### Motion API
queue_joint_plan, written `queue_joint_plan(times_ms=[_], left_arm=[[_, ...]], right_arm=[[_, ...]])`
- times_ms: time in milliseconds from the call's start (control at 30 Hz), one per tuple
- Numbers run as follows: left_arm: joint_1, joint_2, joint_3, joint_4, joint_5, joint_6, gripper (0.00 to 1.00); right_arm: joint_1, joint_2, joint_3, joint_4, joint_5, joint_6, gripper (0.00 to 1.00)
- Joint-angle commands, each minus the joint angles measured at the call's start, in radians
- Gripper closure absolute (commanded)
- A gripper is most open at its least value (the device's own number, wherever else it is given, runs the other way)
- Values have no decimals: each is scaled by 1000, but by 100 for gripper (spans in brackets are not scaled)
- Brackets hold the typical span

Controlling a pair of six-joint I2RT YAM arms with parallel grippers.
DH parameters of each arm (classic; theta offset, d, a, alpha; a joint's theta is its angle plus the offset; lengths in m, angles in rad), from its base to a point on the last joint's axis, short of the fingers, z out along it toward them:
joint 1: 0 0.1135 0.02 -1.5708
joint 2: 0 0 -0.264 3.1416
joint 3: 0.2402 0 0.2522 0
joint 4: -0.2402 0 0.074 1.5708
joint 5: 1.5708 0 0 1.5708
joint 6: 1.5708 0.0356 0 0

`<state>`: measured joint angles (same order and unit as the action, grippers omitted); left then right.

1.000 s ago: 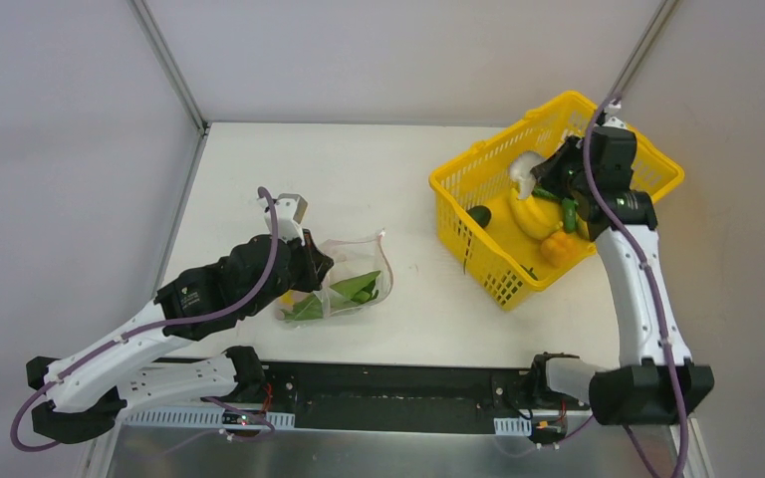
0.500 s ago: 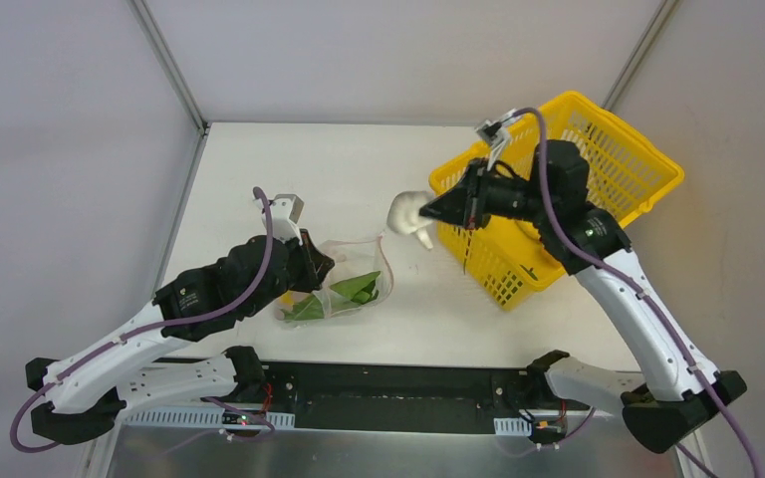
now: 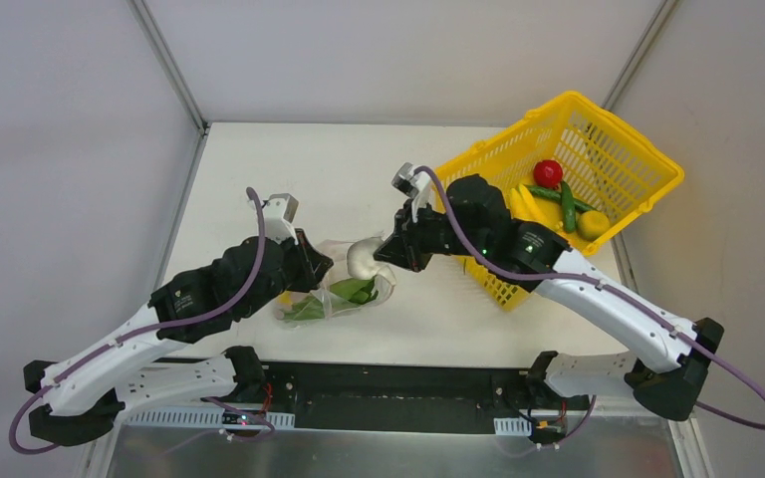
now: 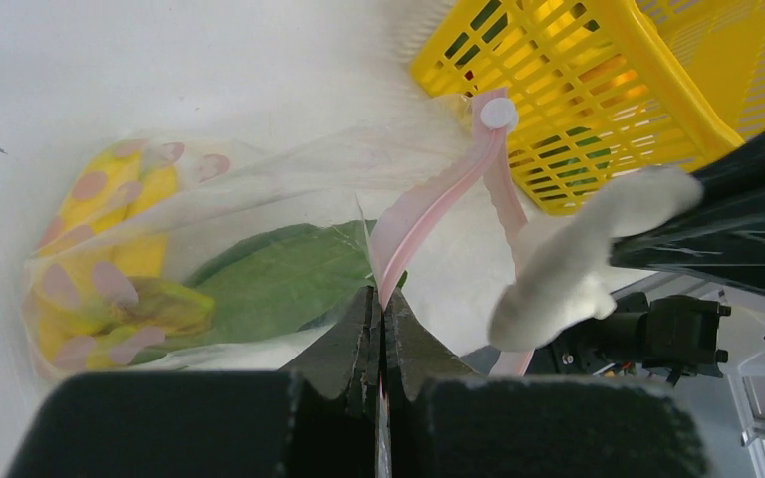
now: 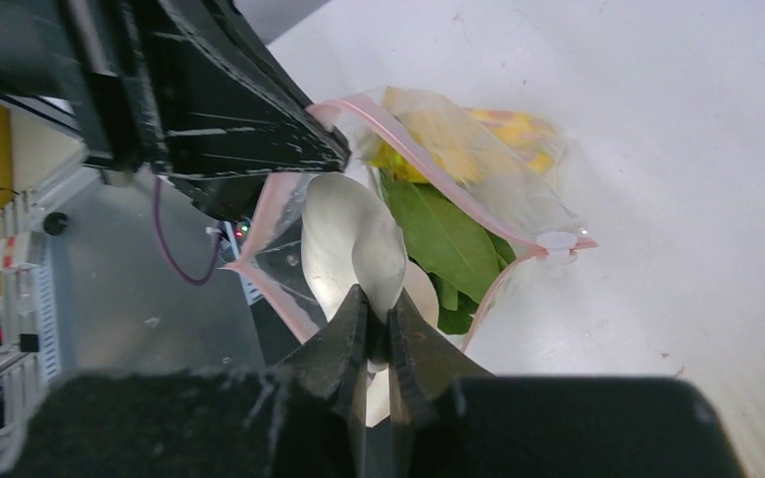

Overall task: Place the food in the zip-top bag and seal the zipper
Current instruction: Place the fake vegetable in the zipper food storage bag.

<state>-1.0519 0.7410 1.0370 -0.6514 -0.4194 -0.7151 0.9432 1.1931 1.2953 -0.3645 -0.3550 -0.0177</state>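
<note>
The clear zip-top bag (image 3: 344,291) lies on the white table with green leafy food (image 4: 279,289) and a yellow piece (image 4: 149,299) inside. My left gripper (image 4: 380,309) is shut on the bag's pink zipper strip (image 4: 428,204) and holds the mouth up. My right gripper (image 5: 379,319) is shut on the white mushroom (image 5: 354,244) and holds it at the bag's open mouth; the mushroom also shows in the top view (image 3: 364,257) and the left wrist view (image 4: 588,264). In the top view the left gripper (image 3: 311,261) and the right gripper (image 3: 386,251) stand close together over the bag.
The yellow mesh basket (image 3: 618,169) stands at the back right, holding a red tomato (image 3: 548,172), a green pod (image 3: 568,207), the yellow bananas (image 3: 530,204) and an orange-yellow pepper (image 3: 592,223). The table's front edge and black rail run just below the bag.
My right arm has carried the mushroom from the basket leftward across the table to the bag's mouth. My left gripper has stayed shut on the bag's edge.
</note>
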Motion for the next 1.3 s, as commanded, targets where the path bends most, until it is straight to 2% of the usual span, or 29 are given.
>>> queue_joint_plan(times_ms=[0, 133, 233, 300, 533, 633, 733, 867, 1267], left_arm=[[12, -15, -1, 36, 9, -19, 100], [11, -22, -9, 49, 3, -29, 100], [11, -26, -16, 60, 6, -35, 100], [12, -26, -18, 65, 7, -39, 100], [12, -21, -20, 70, 18, -36, 100], [12, -21, -19, 74, 16, -36, 100], [12, -24, -17, 79, 12, -35, 100], [12, -28, -18, 84, 11, -38, 100], [12, -38, -27, 90, -1, -44, 100]], right_arm=[[39, 28, -9, 74, 108, -58, 97], [69, 69, -4, 67, 199, -57, 95], [73, 90, 4, 65, 205, -51, 93], [75, 94, 6, 78, 209, -33, 86], [75, 73, -2, 114, 222, -10, 80], [75, 64, -16, 135, 206, -6, 80], [74, 72, -19, 153, 182, 4, 84], [75, 103, -5, 148, 205, 16, 80], [87, 133, 35, 124, 184, 42, 78]])
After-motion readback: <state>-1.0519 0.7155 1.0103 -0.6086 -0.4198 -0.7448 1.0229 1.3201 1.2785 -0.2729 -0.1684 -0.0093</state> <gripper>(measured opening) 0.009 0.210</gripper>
